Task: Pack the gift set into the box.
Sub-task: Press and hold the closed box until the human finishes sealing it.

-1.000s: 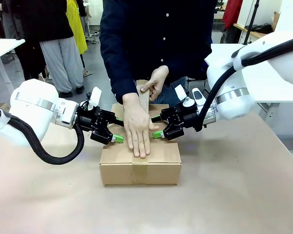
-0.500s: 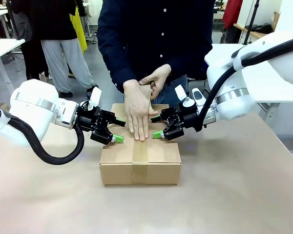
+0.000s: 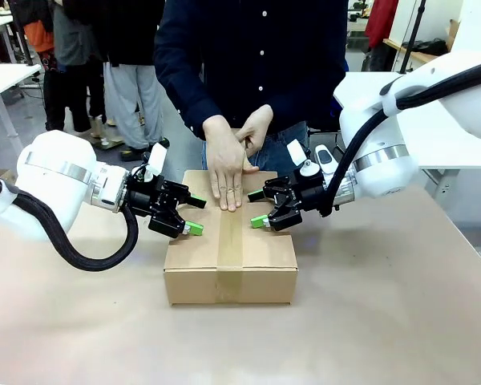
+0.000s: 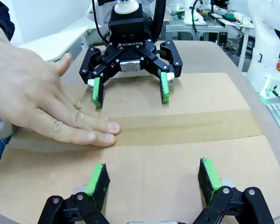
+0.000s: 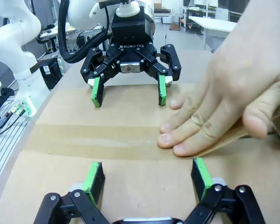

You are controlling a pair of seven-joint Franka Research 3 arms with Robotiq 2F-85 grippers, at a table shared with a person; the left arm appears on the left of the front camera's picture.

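Front view shows the box (image 3: pixel 230 261) closed on the worktop (image 3: pixel 385 321), stiff but crushable, so press its flaps where your left hand (image 3: pixel 194 215) and right hand (image 3: pixel 258 208) rest, fingers apart.

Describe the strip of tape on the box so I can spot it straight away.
Find the brown cardboard box in the middle of the table, between the left gripper and the right gripper. The tape is the slightly darker brown band along the middle of its lid and down the near side. The person's hand presses flat on its far end.
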